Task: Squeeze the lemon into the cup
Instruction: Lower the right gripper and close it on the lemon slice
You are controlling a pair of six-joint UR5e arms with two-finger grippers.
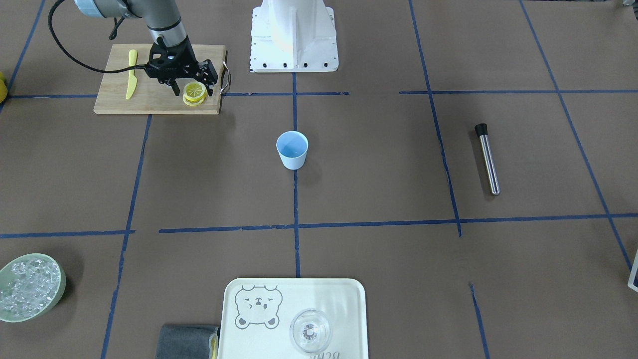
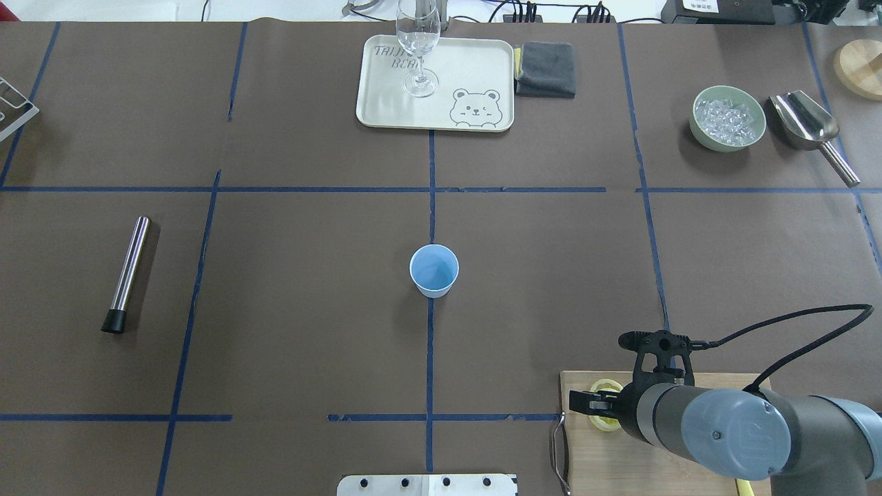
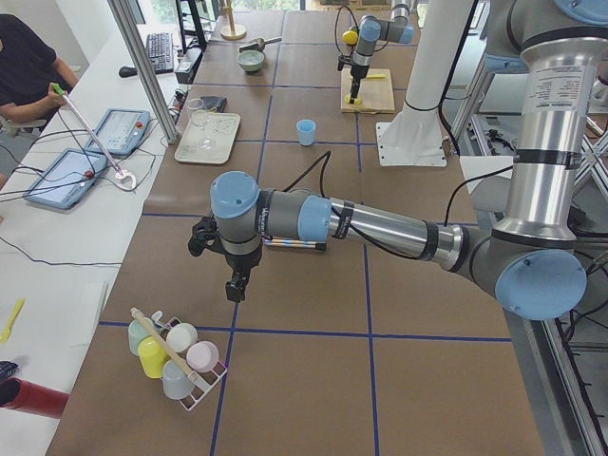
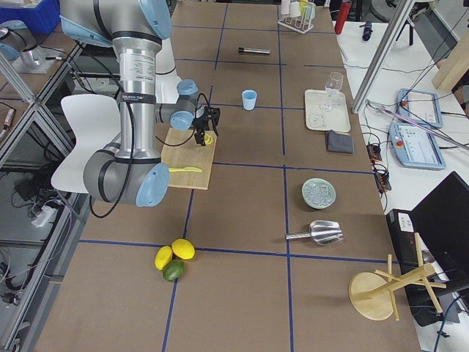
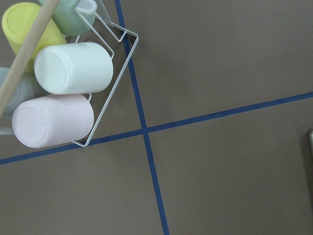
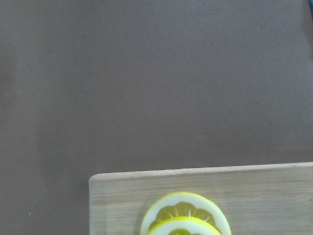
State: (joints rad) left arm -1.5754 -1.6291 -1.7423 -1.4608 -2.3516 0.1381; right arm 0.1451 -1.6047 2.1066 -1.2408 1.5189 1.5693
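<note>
Stacked yellow lemon slices [image 1: 194, 93] lie at the corner of a wooden cutting board [image 1: 114, 99]. They also show at the bottom of the right wrist view [image 6: 185, 218]. My right gripper [image 1: 193, 91] hangs low over the board, open, with one finger on each side of the slices. The light-blue cup [image 1: 292, 148] stands upright and empty at the table's middle, also in the overhead view [image 2: 434, 270], well apart from the board. My left gripper [image 3: 235, 283] shows only in the exterior left view, over bare table near a cup rack. I cannot tell whether it is open or shut.
A yellow knife [image 1: 131, 74] lies on the board. A steel rod [image 1: 487, 158] lies on the robot's left side. A tray [image 1: 344, 309] with a clear glass [image 1: 310, 330], a grey cloth [image 1: 187, 341] and a bowl of ice [image 1: 30, 286] sit at the far edge. A wire rack of cups [image 5: 63, 83] is below the left wrist.
</note>
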